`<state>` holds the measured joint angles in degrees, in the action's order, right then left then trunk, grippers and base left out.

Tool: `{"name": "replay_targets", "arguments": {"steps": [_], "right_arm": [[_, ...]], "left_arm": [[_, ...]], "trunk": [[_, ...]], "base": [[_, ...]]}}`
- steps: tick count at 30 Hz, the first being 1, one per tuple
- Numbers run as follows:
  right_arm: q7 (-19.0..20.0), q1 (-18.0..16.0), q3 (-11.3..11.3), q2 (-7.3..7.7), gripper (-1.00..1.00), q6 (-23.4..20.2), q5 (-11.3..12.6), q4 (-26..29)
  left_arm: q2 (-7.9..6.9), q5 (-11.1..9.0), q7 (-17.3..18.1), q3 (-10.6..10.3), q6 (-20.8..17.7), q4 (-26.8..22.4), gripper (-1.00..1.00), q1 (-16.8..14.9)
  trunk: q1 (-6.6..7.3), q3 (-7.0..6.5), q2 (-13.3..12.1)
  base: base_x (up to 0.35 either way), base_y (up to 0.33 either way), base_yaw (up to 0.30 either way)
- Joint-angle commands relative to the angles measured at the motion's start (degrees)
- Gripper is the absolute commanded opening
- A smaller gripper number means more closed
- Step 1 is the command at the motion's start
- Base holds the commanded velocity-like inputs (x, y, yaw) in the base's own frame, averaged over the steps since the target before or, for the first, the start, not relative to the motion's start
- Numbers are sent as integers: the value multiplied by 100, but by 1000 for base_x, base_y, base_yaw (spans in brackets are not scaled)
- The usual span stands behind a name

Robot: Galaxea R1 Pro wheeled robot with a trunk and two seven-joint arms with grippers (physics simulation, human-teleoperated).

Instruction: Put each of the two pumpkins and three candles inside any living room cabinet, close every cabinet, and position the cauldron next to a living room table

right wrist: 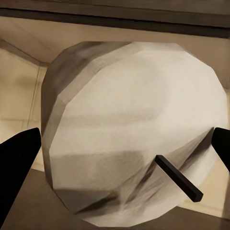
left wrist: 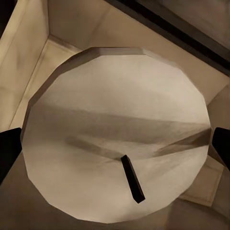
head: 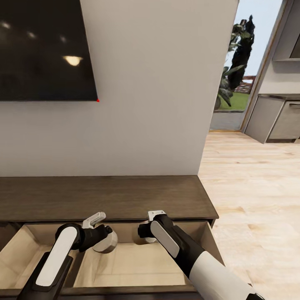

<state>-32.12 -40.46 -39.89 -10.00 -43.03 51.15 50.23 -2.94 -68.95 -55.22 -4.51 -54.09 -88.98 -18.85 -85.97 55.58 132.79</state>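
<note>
The dark-brown cabinet (head: 104, 198) stands against the wall, and its right drawer (head: 137, 262) is pulled open, showing pale tan insides. Both arms reach down into that drawer. My left gripper (head: 105, 238) is shut on a whitish candle (head: 104, 246) just above the drawer floor. In the left wrist view this candle (left wrist: 115, 143), with its black wick, sits between the two dark fingertips (left wrist: 7, 153). My right gripper (head: 146, 233) is shut on a second candle (head: 151, 240), mostly hidden behind the wrist. The right wrist view shows this candle (right wrist: 134, 129) between the fingers (right wrist: 17, 167).
A black TV (head: 46, 50) hangs on the grey wall above the cabinet. To the right lies pale wooden floor (head: 250, 187), leading to a glass door (head: 233, 75) and grey kitchen units (head: 275, 121). Another open drawer compartment (head: 16, 258) lies at the left.
</note>
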Motion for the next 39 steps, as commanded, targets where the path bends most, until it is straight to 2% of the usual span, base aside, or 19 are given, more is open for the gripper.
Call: {"name": "replay_targets", "arguments": {"steps": [1, 7, 33, 39], "right_arm": [[-59, -6, -10, 0, -100, -3, 53, 4], [-57, -6, -10, 0, -100, -3, 54, 4], [65, -6, -28, 0, -100, 6, 53, 4], [213, -6, -28, 0, -100, 4, 53, 4]], "left_arm": [[-5, -51, -62, -8, -5, -7, -100, -5], [-5, -49, -62, -10, -5, -13, -100, -5], [-5, -27, -42, -15, 6, -6, -100, -5], [-5, -38, -42, -33, 228, 92, -100, -5]], "trunk": [[1, 6, 3], [1, 6, 3], [-570, 472, 1045], [-586, 605, 1053]], "base": [[63, 0, 0], [63, -16, 0], [2, -1, 0], [0, 0, 0]]}}
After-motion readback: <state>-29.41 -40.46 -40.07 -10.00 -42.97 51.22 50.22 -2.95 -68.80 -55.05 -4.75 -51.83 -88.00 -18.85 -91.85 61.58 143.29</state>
